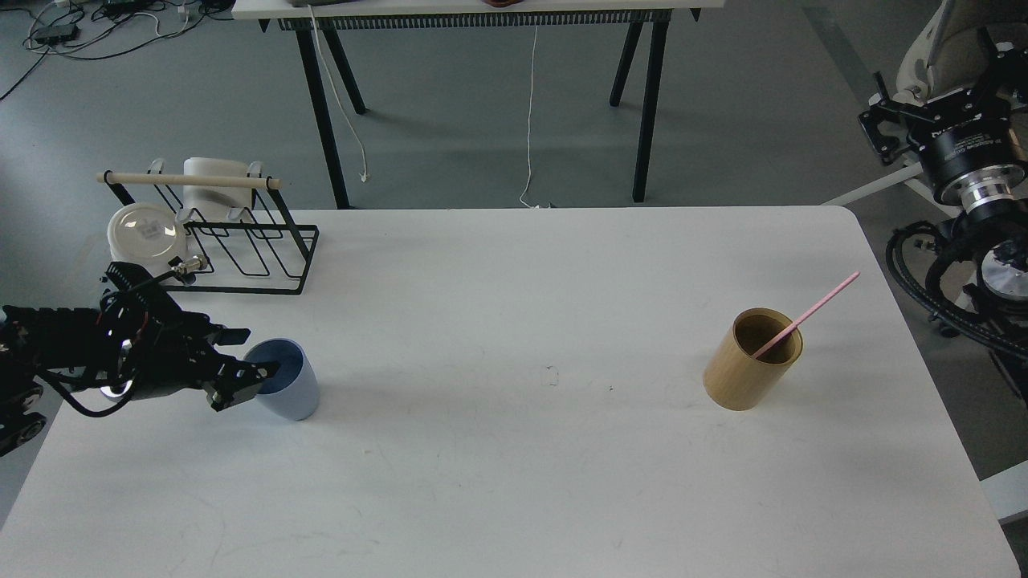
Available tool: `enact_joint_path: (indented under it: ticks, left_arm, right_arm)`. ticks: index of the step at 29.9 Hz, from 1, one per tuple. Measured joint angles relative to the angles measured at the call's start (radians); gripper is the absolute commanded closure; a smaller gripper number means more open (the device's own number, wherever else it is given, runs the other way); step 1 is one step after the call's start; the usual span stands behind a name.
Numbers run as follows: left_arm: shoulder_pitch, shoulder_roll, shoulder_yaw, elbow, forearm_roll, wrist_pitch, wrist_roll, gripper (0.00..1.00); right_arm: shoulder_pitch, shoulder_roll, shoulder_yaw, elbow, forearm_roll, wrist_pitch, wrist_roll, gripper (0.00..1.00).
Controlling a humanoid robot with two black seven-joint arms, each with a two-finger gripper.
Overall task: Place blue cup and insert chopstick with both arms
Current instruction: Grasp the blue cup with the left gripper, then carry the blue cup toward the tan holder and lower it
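The chopstick point(805, 316) stands slanted in the tan cylinder holder point(753, 359) on the right side of the white table point(514, 482); its lower end rests inside the holder, and its long axis rises up and to the right, so the free pink tip points past the rim toward the table's right edge. The blue cup point(283, 380) stands upright near the left edge of the table, mouth up, well apart from the holder. The left gripper point(250, 356) reaches in from the left at the cup's rim: one finger lies outside the near wall, the other dips over the lip into the mouth, so the fingers straddle the wall, though I cannot tell whether they press on it. The right arm point(960, 160) hangs off the table at the right edge of the view, and its fingers are open. Behind the cup a black wire rack point(241, 249) with a cream wooden rod point(189, 181) holds pale dishes. Beyond lies grey floor, with a black-legged table point(482, 16) and trailing cables
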Motion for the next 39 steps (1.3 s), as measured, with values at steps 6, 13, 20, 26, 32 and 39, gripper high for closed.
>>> enact_joint_path:
  ticks: [6,13,20,26,32,39]
  left_arm:
    - [0.006,-0.031,-0.002,0.028,-0.004,-0.001,-0.012,0.91]
    - [-0.007,-0.024,-0.012,0.025,-0.009,-0.012,-0.077,0.99]
    - [-0.039,-0.023,-0.038,-0.023,-0.013,-0.079,-0.089,0.99]
    - [-0.121,-0.055,-0.144,-0.128,-0.083,-0.295,-0.089,0.98]
    - [-0.265,-0.228,-0.159,-0.163,-0.092,-0.326,-0.08,0.97]
    - [-0.322,-0.536,-0.15,-0.148,-0.025,-0.327,0.043,0.97]
  right_arm:
    - [0.003,0.01,0.012,0.002,0.0,0.0,0.001,0.01]
    - [0.006,0.014,0.015,0.002,0.0,0.0,0.002,0.01]
    - [0.006,0.004,0.015,0.001,0.0,0.0,0.002,0.01]
    - [0.014,-0.002,0.008,0.0,-0.002,0.0,-0.001,0.01]
    - [0.084,-0.031,0.005,-0.003,-0.003,0.0,-0.006,0.01]
    - [0.116,-0.046,0.006,-0.001,-0.003,0.0,-0.008,0.01]
